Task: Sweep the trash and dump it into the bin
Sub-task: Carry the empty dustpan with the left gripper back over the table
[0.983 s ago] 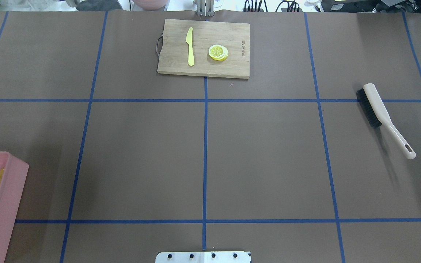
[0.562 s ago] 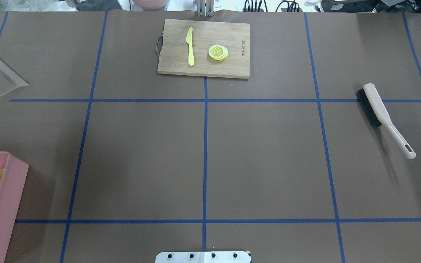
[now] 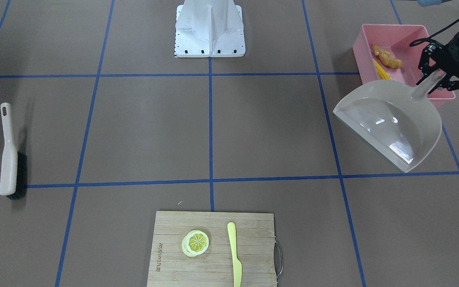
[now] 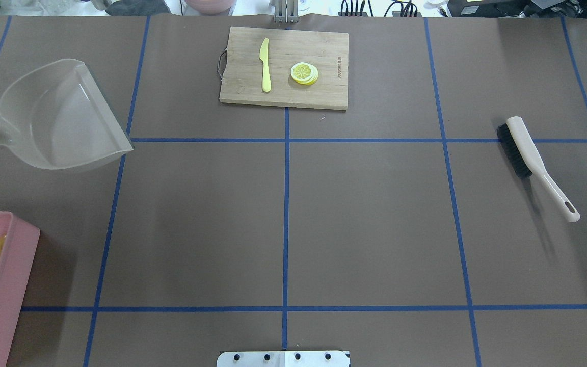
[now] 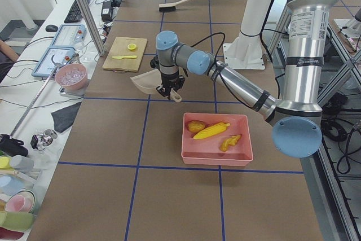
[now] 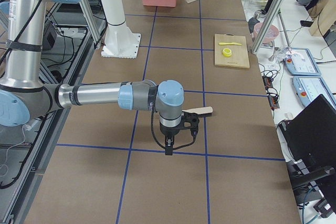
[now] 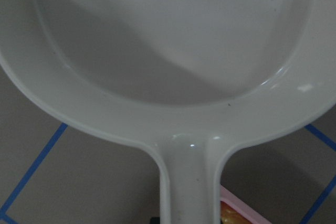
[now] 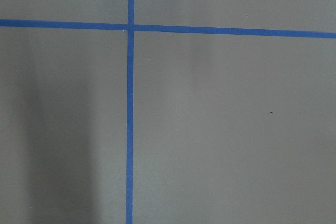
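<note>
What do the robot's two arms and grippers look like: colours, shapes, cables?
The left arm and the right arm are silver-grey tubes with rounded joints and light blue caps. Each carries a black two-finger gripper: the left gripper shows an open frame of black links, the right gripper shows black fingers and links. A thin black cable loops from the right wrist to its gripper.

The pink rectangular plastic tub with tall sides [image 5: 217, 159] sits flat on the brown table [image 5: 101, 139]. Three toy foods lie inside it. A brown lumpy potato [image 5: 196, 126] touches a long yellow corn cob [image 5: 211, 131]. A knobbly tan ginger root [image 5: 230, 142] lies close by.
</note>
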{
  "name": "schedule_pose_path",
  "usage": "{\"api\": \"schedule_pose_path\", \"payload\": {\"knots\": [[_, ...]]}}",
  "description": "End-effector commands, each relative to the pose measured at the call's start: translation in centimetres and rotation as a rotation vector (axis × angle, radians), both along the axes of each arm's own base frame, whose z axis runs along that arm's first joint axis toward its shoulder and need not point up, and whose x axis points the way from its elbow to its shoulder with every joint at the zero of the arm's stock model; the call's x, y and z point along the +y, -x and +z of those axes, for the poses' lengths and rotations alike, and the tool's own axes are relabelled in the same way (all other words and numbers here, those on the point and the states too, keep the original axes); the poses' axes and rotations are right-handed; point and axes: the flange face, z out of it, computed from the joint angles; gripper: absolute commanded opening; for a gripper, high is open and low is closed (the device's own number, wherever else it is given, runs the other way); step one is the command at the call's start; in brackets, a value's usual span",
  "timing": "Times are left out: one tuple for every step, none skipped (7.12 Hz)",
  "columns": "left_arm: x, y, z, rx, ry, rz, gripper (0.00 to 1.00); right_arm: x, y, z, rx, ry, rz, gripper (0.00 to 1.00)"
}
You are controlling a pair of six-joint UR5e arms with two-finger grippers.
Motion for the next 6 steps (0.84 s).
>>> {"api": "schedule_pose_path", "payload": {"knots": [[-0.4,-5.9,-2.1,0.03,-0.088,0.099,0.0,0.0,0.0,0.0,0.0,0.001,0.0,1.0],[-0.5,-8.6,-2.7,0.052,-0.126,0.14,0.0,0.0,0.0,0.0,0.0,0.001,0.0,1.0],[-1.2,-10.5,-3.0,0.063,-0.158,0.168,0.0,0.0,0.0,0.0,0.0,0.002,0.001,1.0],[-3.0,-12.8,-3.4,0.067,-0.233,0.247,0.0,0.0,0.0,0.0,0.0,0.001,0.0,1.0],[-4.0,-13.6,-3.5,0.066,-0.279,0.291,0.0,0.0,0.0,0.0,-0.002,0.002,0.001,1.0],[-4.4,-14.7,-4.1,0.046,-0.321,0.306,0.0,0.0,0.0,0.1,-0.002,0.003,0.001,1.0]]}}
